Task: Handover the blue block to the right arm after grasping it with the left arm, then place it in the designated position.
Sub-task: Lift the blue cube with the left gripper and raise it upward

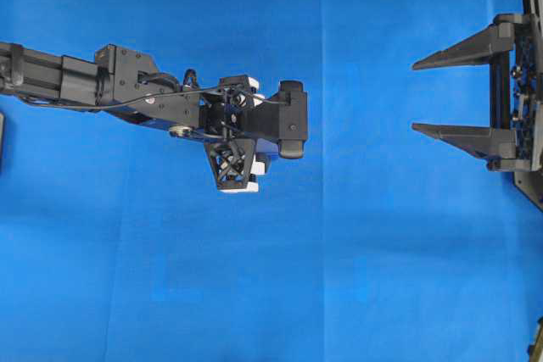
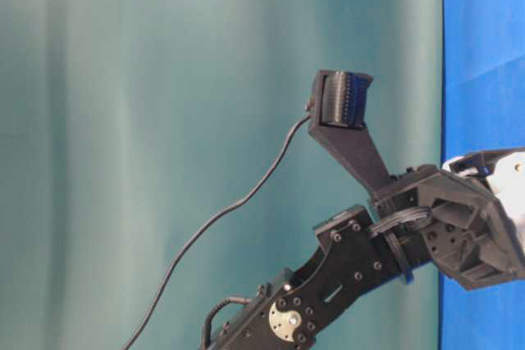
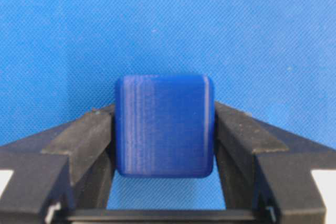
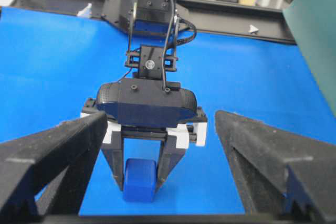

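Blue block (image 3: 164, 125) sits on the blue cloth (image 1: 382, 277) left of centre, squarely between the left gripper's (image 4: 140, 167) fingers, which I see pressed against both its sides. It has no long axis, being a cube. My right gripper (image 1: 416, 97) waits wide open, well apart at the right edge, facing it. No container shows anywhere.

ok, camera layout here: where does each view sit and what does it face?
Overhead: straight down on the blue cloth; left arm and right gripper show.
Table-level: low, side-on at a teal backdrop; only an arm.
Left wrist: down its fingers at the blue block.
Right wrist: level across the table, facing the left gripper.
Both wrist views share the block.
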`<state>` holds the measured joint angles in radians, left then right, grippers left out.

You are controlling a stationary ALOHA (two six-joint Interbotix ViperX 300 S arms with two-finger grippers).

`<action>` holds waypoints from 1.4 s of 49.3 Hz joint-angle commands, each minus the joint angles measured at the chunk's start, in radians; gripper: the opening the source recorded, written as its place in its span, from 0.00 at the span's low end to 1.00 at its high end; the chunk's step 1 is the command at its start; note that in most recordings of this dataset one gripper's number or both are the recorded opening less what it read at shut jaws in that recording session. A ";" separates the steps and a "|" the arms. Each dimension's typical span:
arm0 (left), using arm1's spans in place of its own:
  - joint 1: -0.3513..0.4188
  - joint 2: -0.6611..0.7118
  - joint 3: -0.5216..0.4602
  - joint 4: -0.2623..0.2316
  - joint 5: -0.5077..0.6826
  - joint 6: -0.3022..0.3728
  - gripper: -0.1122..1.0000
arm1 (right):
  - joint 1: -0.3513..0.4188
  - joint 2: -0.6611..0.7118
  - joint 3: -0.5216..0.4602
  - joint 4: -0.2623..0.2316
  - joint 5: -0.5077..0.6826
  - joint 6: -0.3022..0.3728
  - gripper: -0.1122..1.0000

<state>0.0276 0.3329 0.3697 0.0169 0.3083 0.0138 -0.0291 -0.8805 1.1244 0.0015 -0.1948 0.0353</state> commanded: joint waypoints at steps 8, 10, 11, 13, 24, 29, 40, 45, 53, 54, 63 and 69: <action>0.002 -0.023 -0.017 0.003 -0.002 0.000 0.51 | -0.002 0.008 -0.021 -0.002 -0.003 -0.002 0.96; 0.002 -0.025 -0.015 0.003 -0.002 0.002 0.51 | -0.002 0.008 -0.021 0.000 -0.003 -0.002 0.96; 0.002 -0.025 -0.017 0.003 -0.002 0.002 0.51 | -0.002 0.009 -0.021 0.000 -0.005 -0.002 0.96; 0.002 -0.025 -0.017 0.003 -0.002 0.002 0.51 | -0.002 0.009 -0.021 -0.002 -0.005 -0.002 0.96; 0.002 -0.051 -0.032 0.003 0.028 0.000 0.51 | -0.002 0.009 -0.021 0.000 -0.003 -0.002 0.96; 0.002 -0.077 -0.049 0.003 0.077 0.000 0.51 | -0.002 0.009 -0.021 0.000 -0.003 -0.002 0.96; -0.012 -0.167 -0.106 0.003 0.192 0.000 0.51 | -0.002 0.009 -0.023 -0.002 -0.005 -0.002 0.96; -0.012 -0.202 -0.130 0.003 0.249 -0.002 0.51 | -0.002 0.009 -0.021 0.000 -0.003 -0.002 0.96; -0.014 -0.252 -0.181 0.005 0.348 0.003 0.51 | -0.002 0.009 -0.023 0.000 -0.005 -0.002 0.96; -0.014 -0.256 -0.187 0.006 0.356 0.003 0.51 | -0.002 0.009 -0.025 0.000 -0.005 -0.002 0.96; -0.014 -0.285 -0.245 0.009 0.445 0.003 0.51 | -0.002 0.009 -0.026 0.000 -0.003 -0.002 0.96; -0.012 -0.299 -0.284 0.014 0.495 0.006 0.51 | -0.003 0.009 -0.028 -0.002 -0.003 -0.002 0.96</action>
<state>0.0169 0.0767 0.1319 0.0245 0.7823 0.0184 -0.0307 -0.8759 1.1229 0.0015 -0.1933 0.0353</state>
